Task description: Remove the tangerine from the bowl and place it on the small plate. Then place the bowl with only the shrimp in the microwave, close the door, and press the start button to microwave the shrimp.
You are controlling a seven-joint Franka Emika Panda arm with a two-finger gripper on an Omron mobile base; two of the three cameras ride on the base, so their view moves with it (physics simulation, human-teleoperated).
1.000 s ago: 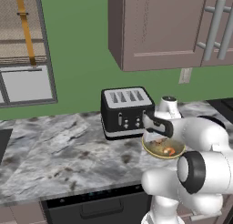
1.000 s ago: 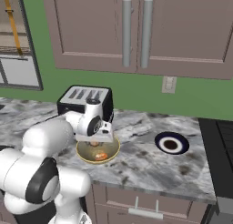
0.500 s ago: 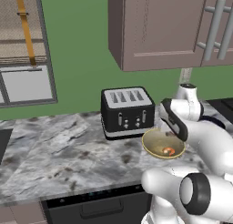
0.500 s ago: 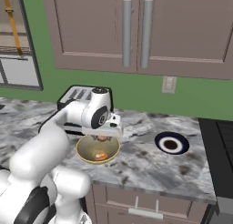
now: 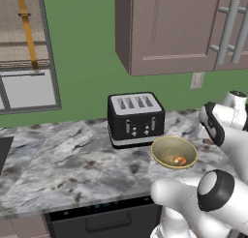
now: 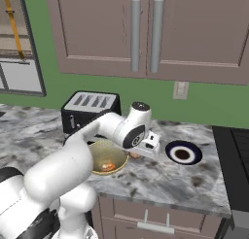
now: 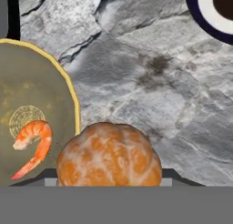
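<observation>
Orange and mottled, the tangerine (image 7: pixel 109 155) is held between the gripper's (image 6: pixel 137 155) closed-in fingers above the marble counter (image 7: pixel 150 82), between the bowl (image 6: pixel 108 158) with its shrimp (image 7: pixel 32 143) and the small plate (image 6: pixel 183 152). If released short of the plate, it is likely to roll off.

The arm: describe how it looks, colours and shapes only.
The arm is built of glossy white, rounded segments joined by dark grey to black joint rings. One joint near the base shows a round grey cap inside a black ring. The wrist ends in a white boxy hand. No cables can be made out.
</observation>
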